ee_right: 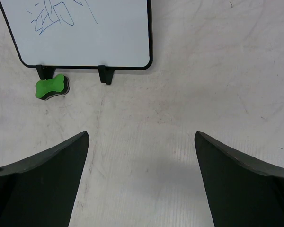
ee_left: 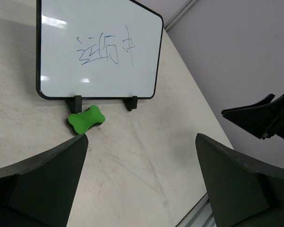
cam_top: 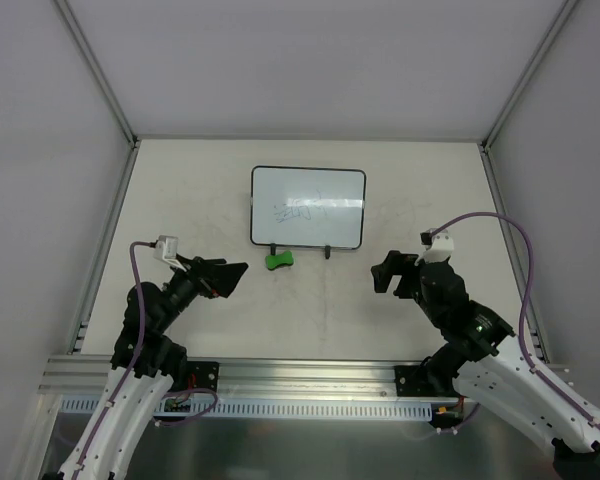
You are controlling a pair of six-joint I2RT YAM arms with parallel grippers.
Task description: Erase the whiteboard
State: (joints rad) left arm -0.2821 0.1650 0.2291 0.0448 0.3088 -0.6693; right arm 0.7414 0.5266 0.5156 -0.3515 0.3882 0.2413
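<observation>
Blue handwritten characters, which I cannot read, cross the whiteboard (cam_top: 307, 207) standing at the table's (cam_top: 180, 200) far middle, a green eraser (cam_top: 279, 261) just beside its left foot. My left gripper (cam_top: 235, 277) and right gripper (cam_top: 382, 272) hang nearer, jaws apart, holding nothing.

My arms (cam_top: 510, 385): white shells at frame bottom, blk joints; left gripper (cam_top: 232, 277) & right gripper (cam_top: 383, 272) blk; purple cables (cam_top: 526, 262), white wrist boxes (cam_top: 166, 245).
</observation>
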